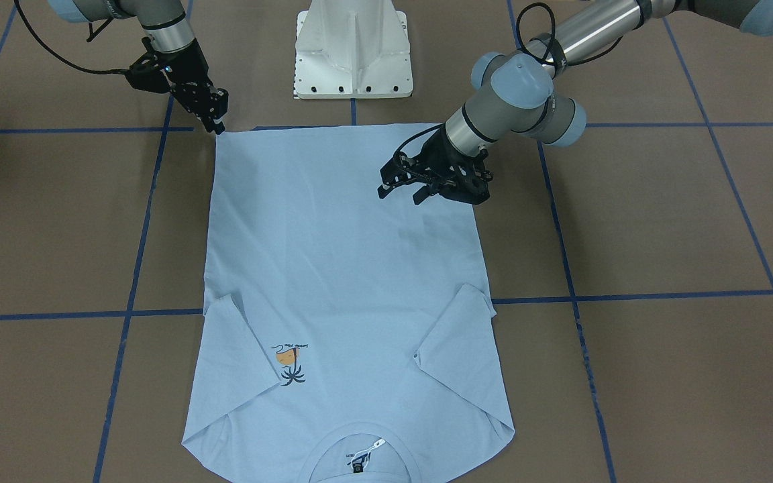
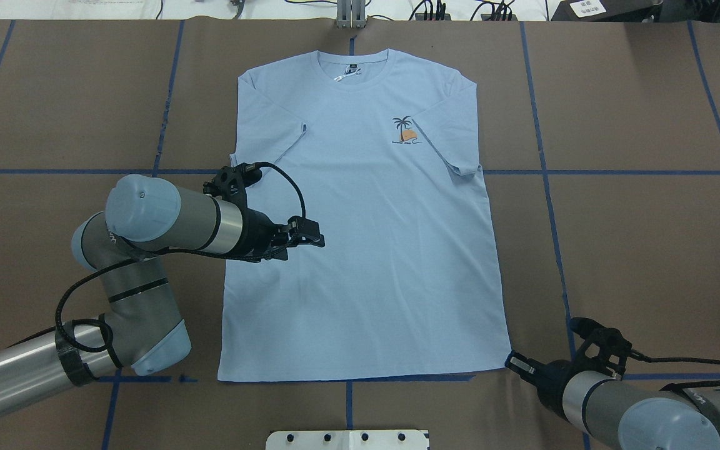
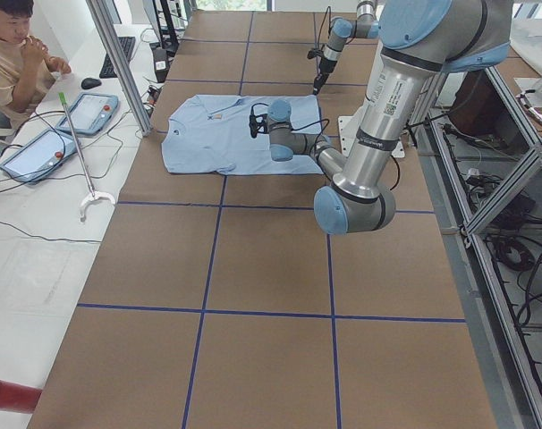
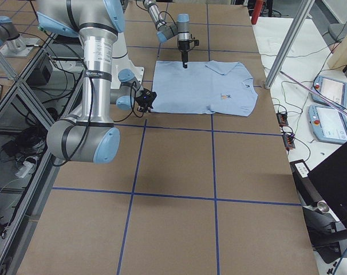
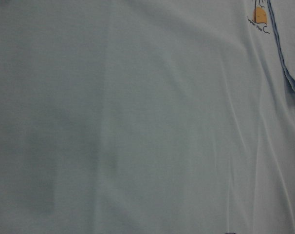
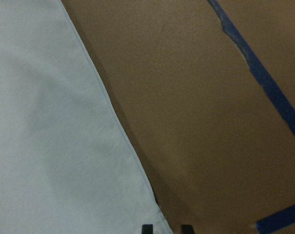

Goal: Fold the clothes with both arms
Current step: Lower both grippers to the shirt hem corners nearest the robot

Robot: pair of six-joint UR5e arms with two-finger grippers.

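The T-shirt [image 2: 366, 262] lies flat on the counter [image 2: 647, 250], sleeves folded in. My right fingers [image 6: 146, 229] sit slightly apart, straddling its hem corner, ready to pinch. My left fingers [image 1: 388, 186] hover spread above its side, empty.

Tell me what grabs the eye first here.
A light blue T-shirt lies flat and print up in the middle of the table, with both sleeves folded inward. The left gripper hangs open over the shirt's body near one side edge. The right gripper sits at a hem corner on the robot's side.
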